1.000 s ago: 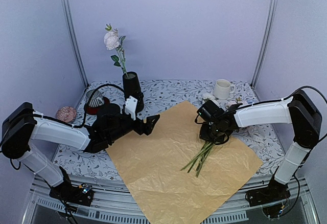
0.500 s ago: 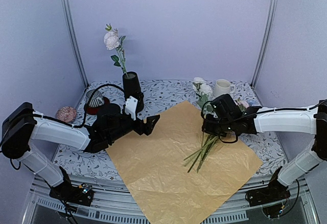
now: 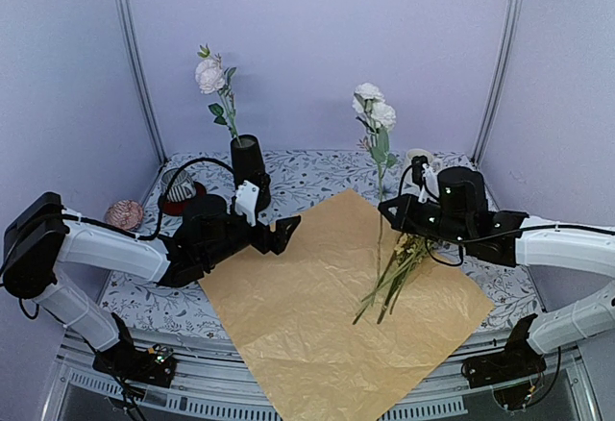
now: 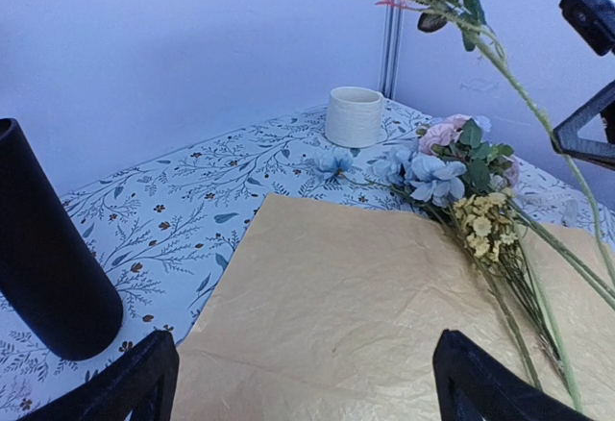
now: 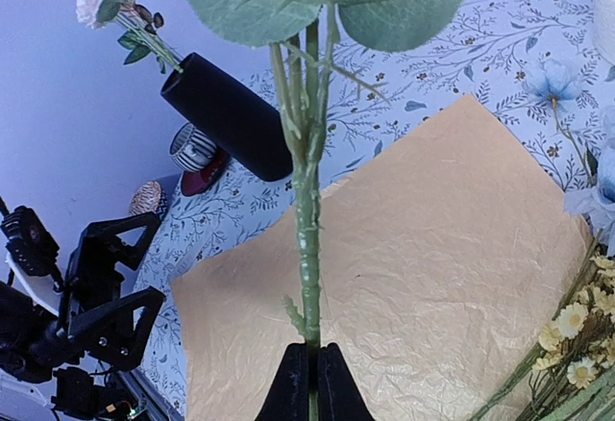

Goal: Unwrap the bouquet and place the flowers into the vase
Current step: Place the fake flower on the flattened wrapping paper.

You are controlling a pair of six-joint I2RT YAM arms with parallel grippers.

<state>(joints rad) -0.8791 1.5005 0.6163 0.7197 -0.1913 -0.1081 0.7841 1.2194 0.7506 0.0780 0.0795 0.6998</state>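
The bouquet lies opened out. Its tan paper (image 3: 317, 315) is spread flat on the table, and the loose flowers (image 3: 399, 272) lie on the paper's right side, blooms toward the back (image 4: 452, 171). My right gripper (image 3: 386, 206) is shut on the green stem (image 5: 307, 210) of a white rose (image 3: 371, 106) and holds it upright above the paper. The black vase (image 3: 248, 160) stands at the back left with one white rose (image 3: 209, 75) in it. My left gripper (image 3: 285, 232) hovers open over the paper's left edge, holding nothing, with the vase (image 4: 43, 248) to its left.
A white mug (image 3: 418, 161) stands at the back right, just behind my right arm. A striped object on a red base (image 3: 178, 190) and a pinkish round object (image 3: 123, 213) sit left of the vase. The floral tablecloth (image 3: 327, 166) covers the table.
My right gripper has lifted the white rose off the pile of flowers and swung it upright, and the arm has shifted right. The left arm has not moved.
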